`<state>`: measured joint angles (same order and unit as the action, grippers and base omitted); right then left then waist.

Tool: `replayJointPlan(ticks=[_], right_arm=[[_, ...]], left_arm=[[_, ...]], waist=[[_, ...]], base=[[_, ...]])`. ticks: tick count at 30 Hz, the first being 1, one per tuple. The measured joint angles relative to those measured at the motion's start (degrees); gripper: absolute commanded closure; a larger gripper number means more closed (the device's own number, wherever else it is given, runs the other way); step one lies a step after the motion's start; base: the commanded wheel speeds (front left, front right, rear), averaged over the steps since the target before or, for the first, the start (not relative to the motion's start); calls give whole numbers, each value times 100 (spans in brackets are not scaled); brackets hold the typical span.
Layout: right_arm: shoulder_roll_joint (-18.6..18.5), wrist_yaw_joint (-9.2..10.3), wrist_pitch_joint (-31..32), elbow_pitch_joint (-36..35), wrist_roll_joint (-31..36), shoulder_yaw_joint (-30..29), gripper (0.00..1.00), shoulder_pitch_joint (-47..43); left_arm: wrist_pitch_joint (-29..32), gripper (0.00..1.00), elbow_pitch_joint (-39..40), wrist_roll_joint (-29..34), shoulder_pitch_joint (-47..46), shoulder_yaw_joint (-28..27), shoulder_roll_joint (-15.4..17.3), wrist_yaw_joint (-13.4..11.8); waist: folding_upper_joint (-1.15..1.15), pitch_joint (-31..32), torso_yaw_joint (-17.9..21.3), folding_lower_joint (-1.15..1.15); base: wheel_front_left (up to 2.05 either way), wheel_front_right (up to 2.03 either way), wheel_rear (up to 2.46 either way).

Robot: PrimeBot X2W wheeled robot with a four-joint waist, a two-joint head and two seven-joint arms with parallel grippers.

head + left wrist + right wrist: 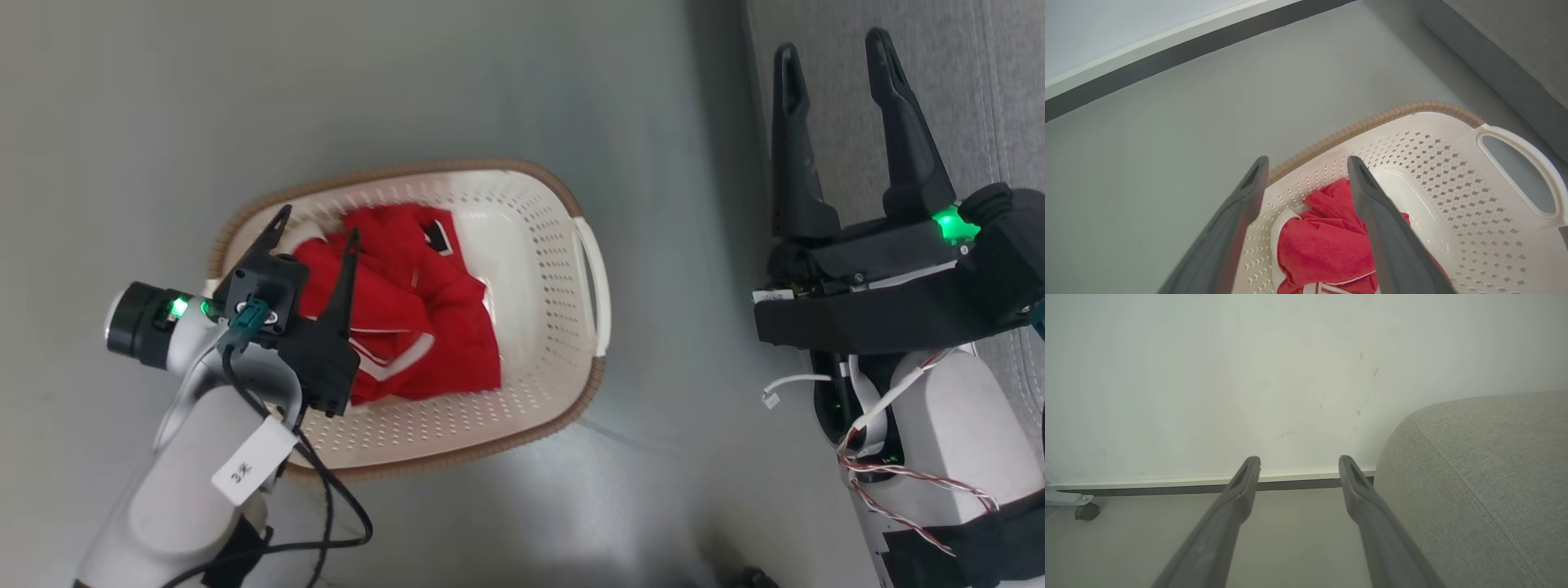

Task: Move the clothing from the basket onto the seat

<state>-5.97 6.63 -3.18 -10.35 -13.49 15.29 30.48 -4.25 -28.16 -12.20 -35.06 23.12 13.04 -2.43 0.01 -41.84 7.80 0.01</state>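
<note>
The clothing (408, 327) lies crumpled in the basket (539, 269), bunched in the half under the left tool (320, 220); the basket's bottom beyond that tool's fingertips is bare. The left tool hangs over the heap with its two fingers spread wide and nothing between them; in the left wrist view the red cloth sits below and between the fingers. The right tool (833, 41) is well apart from the basket, equally wide and empty; the seat (1486, 477) is just beside its right finger. The basket stands on the grey floor (122, 122).

The step in hand looks like the reach down for the garment. To do it well, lower the left tool straight so the fingers straddle a thick fold rather than a thin trim edge; go deep enough to gather several layers, yet stop short of the perforated bottom; close fully before lifting, and lift clear of the rim so trailing cloth does not snag a handle or drag the basket.

The left tool and its wrist cover the near part of the heap in the head view; the gap between fingertips and fabric is hard to judge; the seat is cut off at the frame's edge.
</note>
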Motion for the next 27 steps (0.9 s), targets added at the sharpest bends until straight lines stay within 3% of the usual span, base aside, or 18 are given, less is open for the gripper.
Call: replayJointPlan(ticks=[14,27], right_arm=[[162,0,-352,229,-70,211,0,365],[221,0,-641,530,-213,377,0,425]], left_arm=[[375,0,-1162,567,-783,453,281,354],[958,0,-2176,677,-1060,666,330,598]], waist=[[0,-955,784,-1],[-1,-1208,1108,-2]], base=[[0,0,0],[0,0,0]])
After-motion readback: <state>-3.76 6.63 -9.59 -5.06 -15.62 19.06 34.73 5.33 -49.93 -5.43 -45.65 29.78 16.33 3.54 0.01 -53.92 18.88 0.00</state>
